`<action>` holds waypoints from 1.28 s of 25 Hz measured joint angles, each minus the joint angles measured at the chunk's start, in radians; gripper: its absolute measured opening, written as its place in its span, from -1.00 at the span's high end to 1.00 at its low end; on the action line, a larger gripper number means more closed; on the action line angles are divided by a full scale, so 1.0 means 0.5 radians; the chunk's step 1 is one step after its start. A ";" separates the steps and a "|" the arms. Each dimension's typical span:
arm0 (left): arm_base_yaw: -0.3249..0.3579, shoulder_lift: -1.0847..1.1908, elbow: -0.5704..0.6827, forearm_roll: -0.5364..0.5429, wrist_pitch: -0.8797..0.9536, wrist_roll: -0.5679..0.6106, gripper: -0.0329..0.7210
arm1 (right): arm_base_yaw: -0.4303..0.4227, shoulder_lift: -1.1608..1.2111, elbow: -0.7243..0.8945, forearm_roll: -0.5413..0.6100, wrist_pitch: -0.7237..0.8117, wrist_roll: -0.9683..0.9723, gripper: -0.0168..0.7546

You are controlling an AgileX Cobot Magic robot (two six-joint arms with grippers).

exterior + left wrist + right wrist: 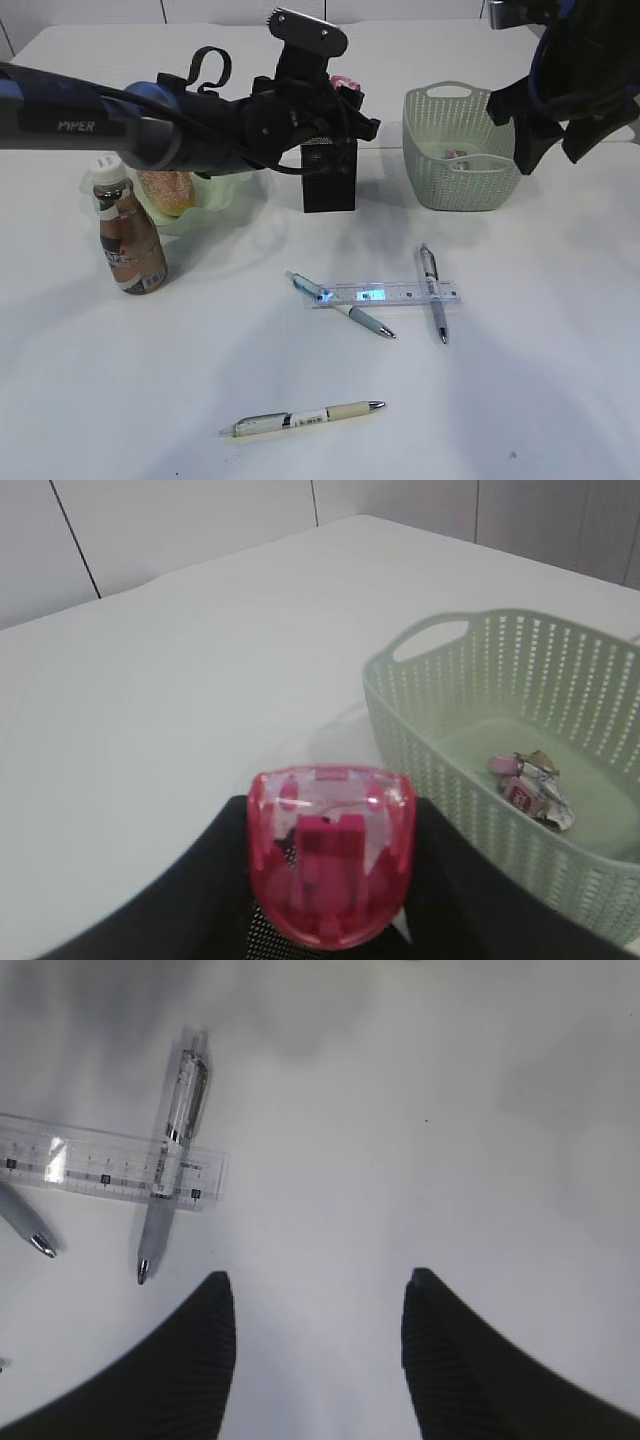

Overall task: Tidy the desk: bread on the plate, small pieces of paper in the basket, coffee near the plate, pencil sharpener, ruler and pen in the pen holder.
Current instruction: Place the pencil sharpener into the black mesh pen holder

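1. Left wrist view: the left gripper (330, 880) pinches a pink pencil sharpener (331, 867) between its fingers, right over the mesh of the black pen holder (329, 176). If the sharpener sits off-centre over the mouth when let go, it could catch the rim and tumble onto the desk (200, 380)
2. The sharpener looks about half as wide as the holder's opening, so a tilted drop is unlikely to leave it jammed on top
3. The left arm reaches close above the bread (166, 190) on the plate (215, 190) and near the coffee (128, 240); a careless pull-back could topple the bottle
4. The right gripper (315, 1350) hangs spread and empty above bare desk, beside the ruler (385, 294). Pens (432, 290) lie across that ruler, so grabbing one may drag the others
5. The small pieces of paper (530, 785) already lie in the basket (400, 710); a third pen (305, 416) lies apart, nearer the front edge
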 joint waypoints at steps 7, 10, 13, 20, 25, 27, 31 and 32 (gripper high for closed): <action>0.049 0.060 -0.031 -0.025 0.000 -0.007 0.12 | 0.000 0.000 0.000 -0.004 0.000 0.000 -0.15; 0.063 0.065 -0.031 -0.051 0.000 -0.012 0.12 | 0.000 0.000 0.000 -0.004 0.000 0.000 -0.15; 0.072 0.065 -0.031 -0.056 0.000 -0.013 0.12 | 0.000 0.000 0.000 -0.004 0.000 0.000 -0.15; 0.072 0.105 -0.035 -0.056 0.004 -0.016 0.12 | 0.000 0.000 0.000 -0.008 0.000 0.000 -0.15; 0.072 0.105 -0.043 -0.056 0.004 -0.017 0.12 | 0.000 0.000 0.000 -0.008 0.000 0.000 -0.15; 0.072 0.105 -0.043 -0.056 0.004 -0.020 0.12 | 0.000 0.000 0.000 -0.008 0.000 0.000 -0.15; 0.072 0.105 -0.043 -0.056 0.004 -0.020 0.12 | 0.000 0.000 0.000 -0.008 0.000 0.000 -0.15; 0.072 0.105 -0.043 -0.056 0.004 -0.020 0.12 | 0.000 0.000 0.000 -0.008 0.000 0.000 -0.15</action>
